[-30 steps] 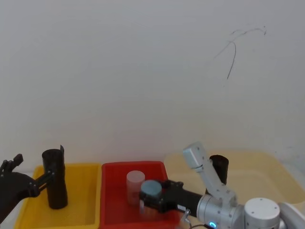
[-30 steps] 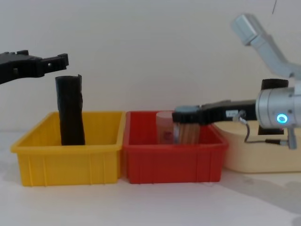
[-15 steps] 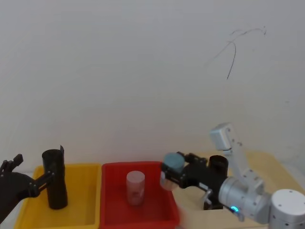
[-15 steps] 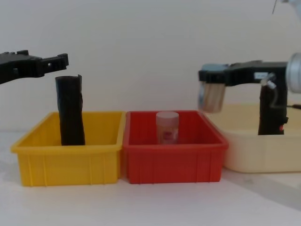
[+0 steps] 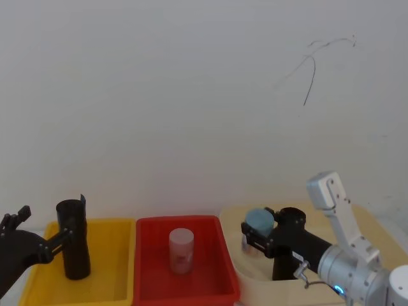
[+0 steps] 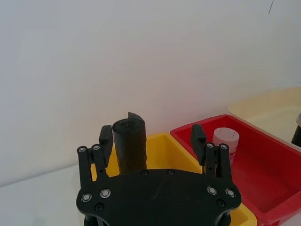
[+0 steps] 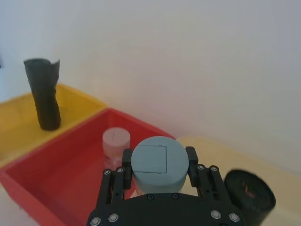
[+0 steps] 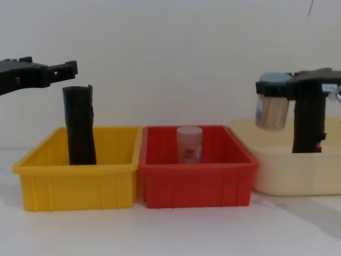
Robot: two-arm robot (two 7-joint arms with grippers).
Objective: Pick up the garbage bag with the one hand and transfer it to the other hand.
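The garbage bag (image 8: 308, 128), a black roll with a small red spot low on its side, stands upright in the cream bin (image 8: 287, 170) at the right. It also shows in the head view as the bag (image 5: 293, 222) and lying dark beside my wrist as the bag (image 7: 249, 188). My right gripper (image 8: 269, 88) hangs over that bin just left of the bag, shut on a grey-lidded jar (image 8: 272, 112); the same gripper (image 7: 157, 157) holds the jar (image 7: 155, 162). My left gripper (image 8: 66, 68) is open, level with the top of a twin black roll (image 8: 80, 125) in the yellow bin (image 8: 74, 184).
A red bin (image 8: 194, 181) sits between the yellow and cream bins, holding a small translucent jar (image 8: 189, 144) with a pale cap. The three bins stand side by side against a white wall. The left wrist view shows the twin roll (image 6: 130, 146) beyond the open fingers.
My right gripper has lifted the grey-lidded jar out of the red bin and carried it right, over the cream bin beside the garbage bag. The left arm has not moved.
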